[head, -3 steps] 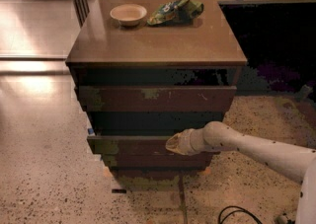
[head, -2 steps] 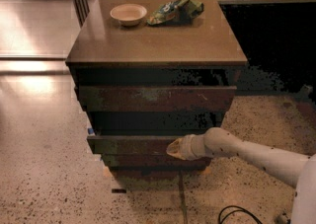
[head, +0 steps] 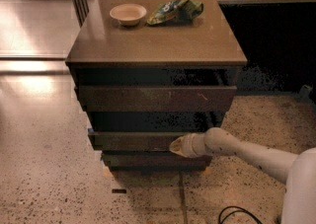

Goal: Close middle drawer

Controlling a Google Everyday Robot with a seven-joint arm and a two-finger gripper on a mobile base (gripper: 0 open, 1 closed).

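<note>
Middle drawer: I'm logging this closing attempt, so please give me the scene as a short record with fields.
middle drawer: front projects slightly beyond the lowest drawer; seems not fully in
gripper: at the middle drawer's front, right of centre, touching or nearly so
top drawer: scratched front, also projecting
cabinet top: bowl and snack bag side by side at the back
floor: dark cable, lower right

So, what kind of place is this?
Probably an office or lab: speckled polished floor, a drawer cabinet with a bowl and snack bag. The gripper is at the middle drawer.
</note>
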